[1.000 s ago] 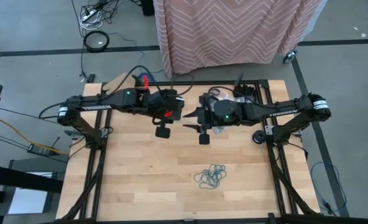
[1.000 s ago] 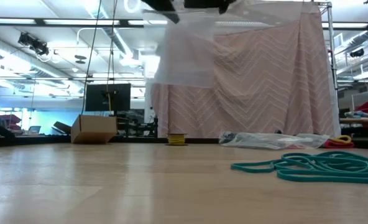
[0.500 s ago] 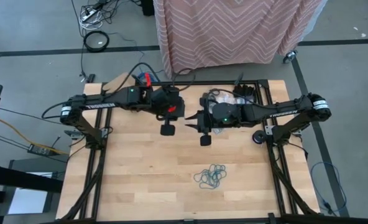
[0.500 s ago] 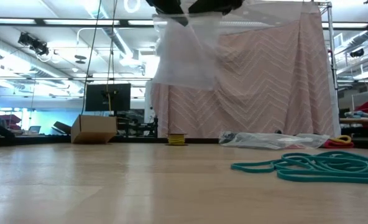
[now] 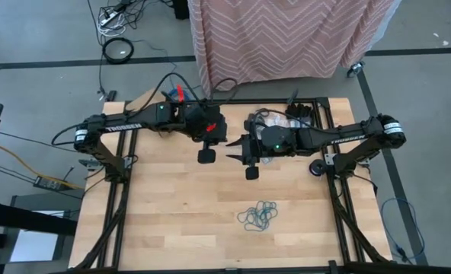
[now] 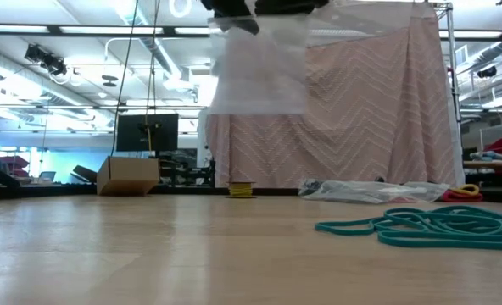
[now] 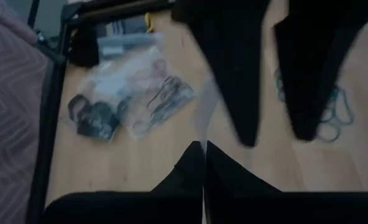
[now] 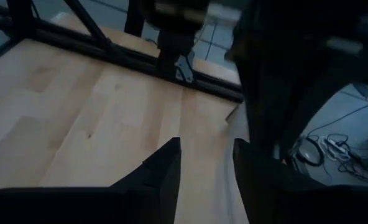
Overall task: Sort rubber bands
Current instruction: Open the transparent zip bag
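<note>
A clear plastic bag (image 6: 259,72) hangs high over the middle of the table, between my two grippers. My left gripper (image 5: 219,144) is shut on it. My right gripper (image 5: 233,154) faces it from the right, open; a pale strip of the bag (image 8: 230,134) runs between its fingers, and I cannot tell whether they touch it. A loose heap of teal rubber bands (image 5: 260,215) lies on the wood nearer the front edge; the heap (image 6: 429,224) also shows in the low view. My left gripper pinches the clear bag's upper edge (image 7: 203,140) between its two shut fingers, which slant downward from the table's left side. The bag hangs below them as a flat sheet, its lower edge (image 6: 259,112) well clear of the table.
Several clear bags holding dark rubber bands (image 7: 134,99) lie at the table's far right, near the black frame (image 5: 286,103); they (image 6: 370,191) show flat on the wood in the low view. A pink chevron cloth (image 5: 286,38) hangs beyond the far edge.
My left gripper has edged toward my right gripper and rolled a little. The bag has shifted that way with it and now hangs squarer, its slanted side straightened.
</note>
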`<action>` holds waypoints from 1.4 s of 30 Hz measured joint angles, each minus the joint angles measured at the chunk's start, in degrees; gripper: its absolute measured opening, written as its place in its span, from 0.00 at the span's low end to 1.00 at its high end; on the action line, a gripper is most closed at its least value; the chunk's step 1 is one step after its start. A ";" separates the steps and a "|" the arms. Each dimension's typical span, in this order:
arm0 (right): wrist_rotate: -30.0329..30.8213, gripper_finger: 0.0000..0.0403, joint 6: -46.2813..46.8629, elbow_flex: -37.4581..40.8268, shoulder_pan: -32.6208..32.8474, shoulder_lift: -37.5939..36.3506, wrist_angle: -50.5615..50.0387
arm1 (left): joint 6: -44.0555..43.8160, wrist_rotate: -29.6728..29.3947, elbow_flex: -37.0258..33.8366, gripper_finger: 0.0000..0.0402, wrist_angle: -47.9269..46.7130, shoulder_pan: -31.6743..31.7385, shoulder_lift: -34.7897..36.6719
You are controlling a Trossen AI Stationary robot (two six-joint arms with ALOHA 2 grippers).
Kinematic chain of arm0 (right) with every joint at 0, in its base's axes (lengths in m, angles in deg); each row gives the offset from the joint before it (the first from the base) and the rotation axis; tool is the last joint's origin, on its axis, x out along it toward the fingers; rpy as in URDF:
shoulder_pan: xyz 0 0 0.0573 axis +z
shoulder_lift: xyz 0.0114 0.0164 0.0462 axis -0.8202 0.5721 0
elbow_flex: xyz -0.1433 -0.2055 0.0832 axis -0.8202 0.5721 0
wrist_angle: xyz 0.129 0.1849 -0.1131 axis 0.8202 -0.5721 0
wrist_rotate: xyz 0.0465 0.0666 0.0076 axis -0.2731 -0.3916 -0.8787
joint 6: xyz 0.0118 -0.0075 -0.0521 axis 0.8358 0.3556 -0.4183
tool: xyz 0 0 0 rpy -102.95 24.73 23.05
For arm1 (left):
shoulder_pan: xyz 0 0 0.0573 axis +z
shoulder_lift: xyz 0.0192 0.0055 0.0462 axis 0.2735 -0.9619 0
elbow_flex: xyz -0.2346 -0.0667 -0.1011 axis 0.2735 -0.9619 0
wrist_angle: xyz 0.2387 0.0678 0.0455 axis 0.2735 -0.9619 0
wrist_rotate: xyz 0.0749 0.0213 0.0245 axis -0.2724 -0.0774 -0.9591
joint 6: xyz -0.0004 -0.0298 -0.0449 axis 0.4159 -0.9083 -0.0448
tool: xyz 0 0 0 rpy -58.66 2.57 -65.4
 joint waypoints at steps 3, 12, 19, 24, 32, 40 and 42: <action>2.11 0.33 0.00 0.00 -0.04 0.03 -1.65 | -1.04 1.65 0.67 0.01 1.14 -0.07 0.00; 11.98 0.16 0.02 -0.02 -0.40 0.10 -3.34 | -3.49 7.82 1.20 0.01 3.15 0.26 0.00; 8.49 0.02 1.15 -0.02 -0.87 0.10 -3.52 | -2.98 4.21 1.20 0.01 4.77 0.84 0.00; 4.03 0.00 3.44 -0.02 -0.64 0.10 -4.35 | -2.17 -0.24 1.20 0.01 5.65 2.26 0.00; 1.62 0.00 3.58 -0.02 0.73 0.10 -4.92 | 0.49 -4.96 1.20 0.01 5.60 4.39 0.00; -0.84 0.00 3.56 -0.07 0.98 0.10 -4.67 | 0.54 -4.94 1.18 0.01 5.49 6.16 0.00; -1.82 0.00 3.56 -0.09 0.98 0.10 -4.63 | 0.54 -4.91 1.18 0.01 5.44 6.39 0.00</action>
